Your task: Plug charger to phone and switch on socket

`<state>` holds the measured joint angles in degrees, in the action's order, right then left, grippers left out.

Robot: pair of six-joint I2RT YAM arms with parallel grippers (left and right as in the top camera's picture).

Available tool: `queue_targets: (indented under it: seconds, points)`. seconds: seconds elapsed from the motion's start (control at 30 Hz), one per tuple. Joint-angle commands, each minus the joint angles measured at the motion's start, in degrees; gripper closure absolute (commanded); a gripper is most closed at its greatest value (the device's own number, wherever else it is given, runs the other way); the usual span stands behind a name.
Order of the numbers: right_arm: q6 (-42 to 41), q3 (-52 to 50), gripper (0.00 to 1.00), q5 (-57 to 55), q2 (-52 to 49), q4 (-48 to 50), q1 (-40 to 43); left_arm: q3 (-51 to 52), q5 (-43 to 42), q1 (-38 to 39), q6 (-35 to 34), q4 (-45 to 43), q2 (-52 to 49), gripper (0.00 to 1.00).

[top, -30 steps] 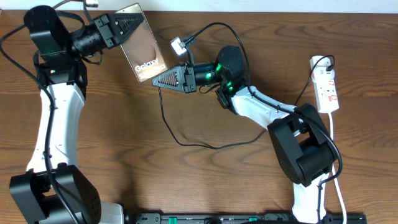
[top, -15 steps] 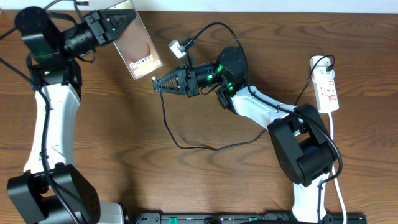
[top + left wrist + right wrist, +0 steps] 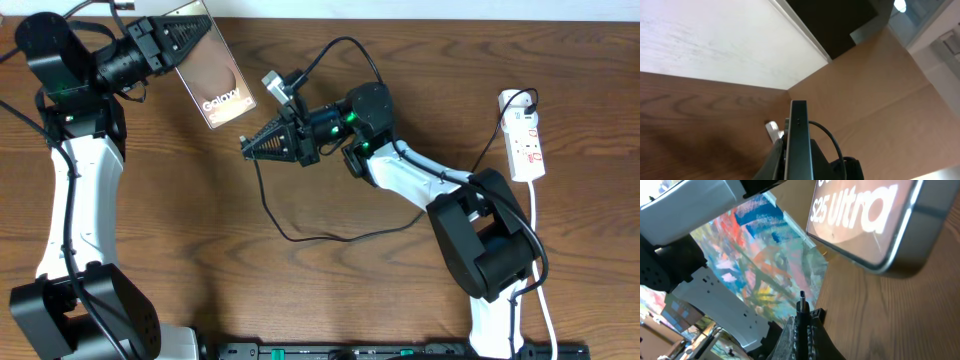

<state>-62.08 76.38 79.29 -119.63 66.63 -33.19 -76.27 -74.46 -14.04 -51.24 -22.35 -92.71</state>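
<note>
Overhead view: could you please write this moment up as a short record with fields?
left jaws: shut on phone, held tilted above table
right jaws: shut on charger plug
plug to phone: apart, not inserted
charger cable: loops across table
socket: far right, untouched; on or off cannot tell

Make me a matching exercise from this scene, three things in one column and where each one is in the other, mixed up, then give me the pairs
Things:
1. phone
2. charger plug
3. socket

Places:
A. lying on the table near its right edge
B. pinched in the right gripper, pointing toward the phone
C. gripped by the left gripper

Pairs: 1-C, 2-B, 3-A
</note>
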Motion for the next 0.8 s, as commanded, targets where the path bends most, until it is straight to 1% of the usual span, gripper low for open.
queue_targets:
  seconds: [0.0, 0.3, 0.77]
  points:
    - [1.3, 1.3, 0.99, -0.6, 0.4, 0.2, -0.2, 0.0, -2.0, 0.0, -0.7, -0.5, 0.2, 0.93]
    - [1.3, 1.3, 0.99, -3.0, 0.4, 0.2, 0.2, 0.0, -4.6, 0.0, -0.3, -0.5, 0.2, 0.93]
    - [1.3, 1.3, 0.99, -3.9, 0.4, 0.2, 0.1, 0.0, -4.4, 2.3, 2.3, -0.5, 0.2, 0.93]
